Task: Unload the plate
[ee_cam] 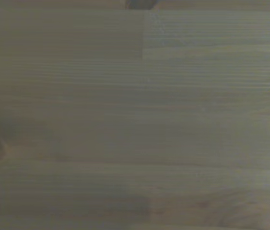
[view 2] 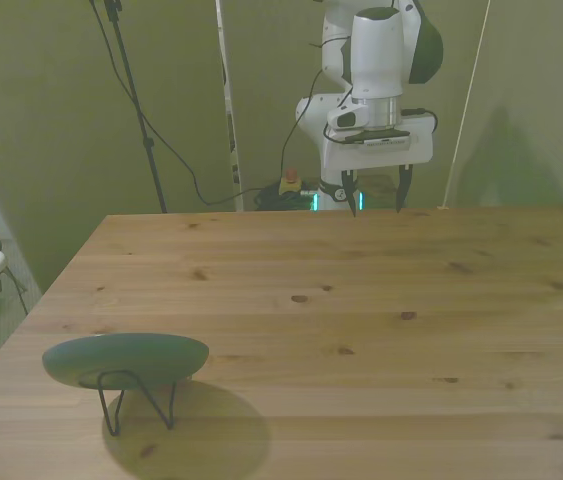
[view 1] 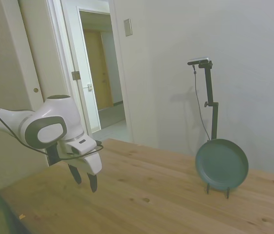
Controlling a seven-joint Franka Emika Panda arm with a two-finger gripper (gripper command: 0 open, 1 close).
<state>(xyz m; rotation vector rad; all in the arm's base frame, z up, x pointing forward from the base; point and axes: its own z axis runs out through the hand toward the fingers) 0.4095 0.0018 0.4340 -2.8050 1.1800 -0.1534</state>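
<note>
The plate (view 1: 222, 164) is round and dark teal-green, and it leans nearly upright in a thin black wire stand (view 1: 217, 189) on the wooden table. In the front view the plate (view 2: 126, 358) appears edge-on near the table's front left corner, resting on the stand (view 2: 141, 400). My gripper (view 2: 374, 190) hangs open above the far edge of the table, far from the plate, with nothing between its fingers. From the side, the gripper (view 1: 85, 178) hovers a little above the wood at the opposite end from the plate. The wrist view holds only blurred wood grain.
The wooden table (view 2: 361, 320) stretches bare between the gripper and the plate. An open doorway (view 1: 102, 83) and a white wall stand behind the table in the side view. Cables and poles (view 2: 226, 100) rise behind the table's far edge.
</note>
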